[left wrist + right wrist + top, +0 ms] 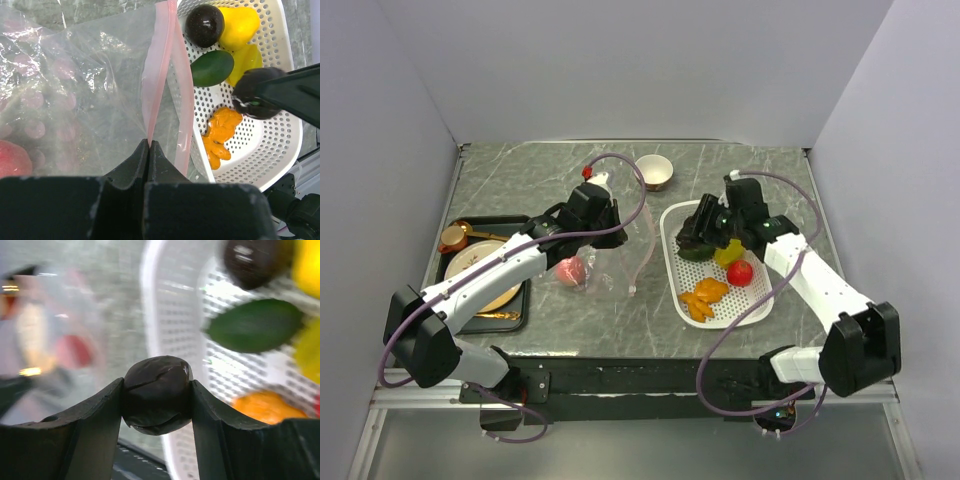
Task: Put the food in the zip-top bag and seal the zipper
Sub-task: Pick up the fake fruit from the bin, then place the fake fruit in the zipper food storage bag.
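The clear zip-top bag (612, 250) lies in the middle of the table, with a red-pink food piece (572, 272) inside. My left gripper (604, 214) is shut on the bag's pink zipper strip (157, 65) and holds one lip up at the mouth (149, 145). My right gripper (693, 236) is shut on a dark brown food piece (156, 390) over the left edge of the white basket (757, 308). The basket holds red (741, 272), yellow (728, 252), orange (703, 297) and green (212, 67) pieces and another dark ball (205, 25).
A black tray (448, 290) with a gold plate (480, 270) and a gold cup (453, 238) stands at the left. A small bowl (654, 172) stands at the back, behind the bag. Both arms' cables loop above the table.
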Robot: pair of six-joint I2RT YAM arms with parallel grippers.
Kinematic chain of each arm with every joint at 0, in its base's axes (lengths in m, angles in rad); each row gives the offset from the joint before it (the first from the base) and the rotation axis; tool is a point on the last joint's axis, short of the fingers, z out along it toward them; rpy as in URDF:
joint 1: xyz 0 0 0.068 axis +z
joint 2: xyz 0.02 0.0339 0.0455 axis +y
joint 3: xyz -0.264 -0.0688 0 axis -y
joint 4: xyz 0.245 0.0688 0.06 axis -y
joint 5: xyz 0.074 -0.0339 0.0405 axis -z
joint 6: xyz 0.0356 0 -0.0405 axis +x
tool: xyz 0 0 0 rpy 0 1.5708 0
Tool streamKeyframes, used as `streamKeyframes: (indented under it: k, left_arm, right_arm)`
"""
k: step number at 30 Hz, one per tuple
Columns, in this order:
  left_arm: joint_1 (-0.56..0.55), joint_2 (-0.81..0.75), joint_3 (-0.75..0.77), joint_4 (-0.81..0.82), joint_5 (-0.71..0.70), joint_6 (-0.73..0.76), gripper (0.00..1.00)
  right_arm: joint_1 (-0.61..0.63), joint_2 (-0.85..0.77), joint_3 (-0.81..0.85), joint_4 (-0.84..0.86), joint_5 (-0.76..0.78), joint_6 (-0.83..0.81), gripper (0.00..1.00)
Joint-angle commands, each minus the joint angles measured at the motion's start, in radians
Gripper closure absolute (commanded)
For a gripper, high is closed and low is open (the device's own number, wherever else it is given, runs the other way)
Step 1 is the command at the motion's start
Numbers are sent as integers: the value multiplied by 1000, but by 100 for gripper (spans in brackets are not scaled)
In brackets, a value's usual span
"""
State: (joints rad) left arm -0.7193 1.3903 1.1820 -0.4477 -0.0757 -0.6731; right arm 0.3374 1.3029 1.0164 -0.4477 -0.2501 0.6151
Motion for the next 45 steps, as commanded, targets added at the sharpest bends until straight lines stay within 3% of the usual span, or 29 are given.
streamKeyframes:
  k: [1,4,11,34,37,45]
  left_arm:
    - [1,-14,21,10,16,3,99]
    - [1,-7,21,17,22,-3,99]
    - [1,1,33,18,51,18,99]
    - [1,-54,45,20,93,36,99]
    - [1,-60,54,12,85,37,99]
    - [1,-80,56,6,85,33,99]
  right_arm:
    - [0,-74,-15,208,-170,103,67]
    - [26,-90,-12,262,-164,121,66]
    - [92,-27,103,175,-147,32,64]
    - [249,157,229,72,-63,-12,60]
    - [255,163,237,67,-45,-21,53]
    - [253,176,274,56,-41,-17,18]
